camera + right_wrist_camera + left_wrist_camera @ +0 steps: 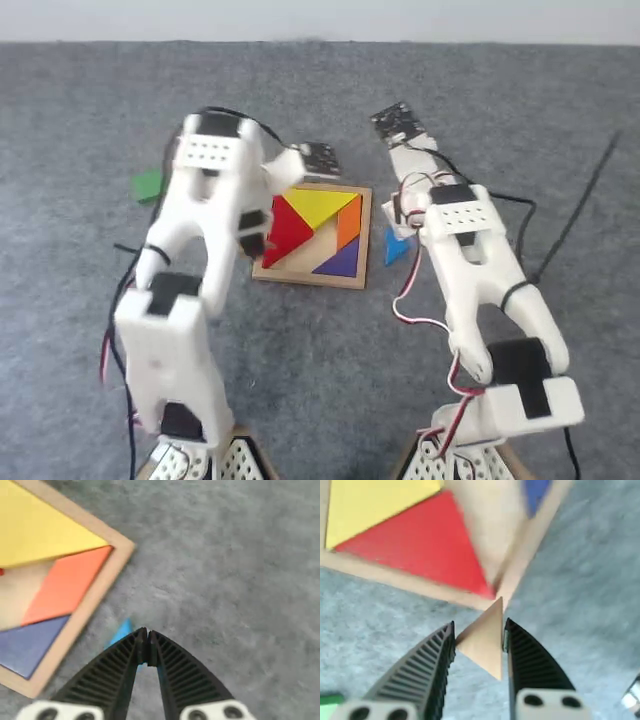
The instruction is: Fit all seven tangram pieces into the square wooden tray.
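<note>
The left gripper [479,625] is clamped on a tan triangle [482,640], held just off the wooden tray's [520,565] near-left corner with one tip pointing at that corner. Just over the rim, bare wood shows between the red triangle [430,545] and the purple piece [537,492] — likely the slot to aim for, and the left arm is the nearer. The right gripper [147,632] is pinched together on nothing, above a blue piece [121,632] lying on the tabletop [225,555] beside the tray's right edge. A green piece [148,185] lies well apart, toward the tabletop's left edge.
</note>
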